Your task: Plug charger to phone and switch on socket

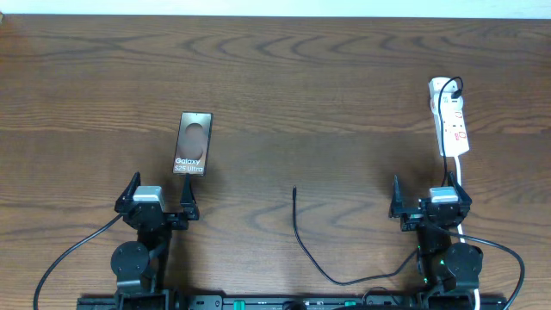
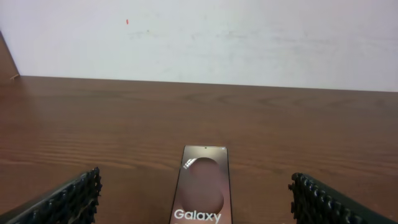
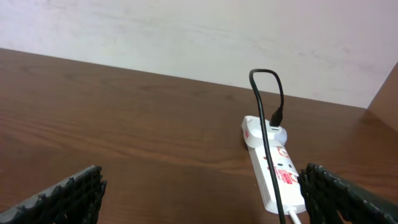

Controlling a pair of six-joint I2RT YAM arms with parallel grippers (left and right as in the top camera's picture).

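The phone (image 1: 193,144) lies flat on the table, screen up, just ahead of my left gripper (image 1: 158,205); it also shows in the left wrist view (image 2: 202,186) between my open fingers (image 2: 198,208). The white socket (image 1: 450,117) lies at the far right, ahead of my right gripper (image 1: 428,205), which is open and empty (image 3: 205,205). The charger cable (image 1: 303,244) runs from the socket's far end (image 3: 267,99) back along the strip (image 3: 273,171), and its free plug tip (image 1: 294,190) rests on the table mid-front.
The socket's white cord (image 1: 457,185) runs toward the right arm base. A thick black arm cable (image 1: 77,250) loops at front left. A white wall (image 2: 199,37) borders the table's far edge.
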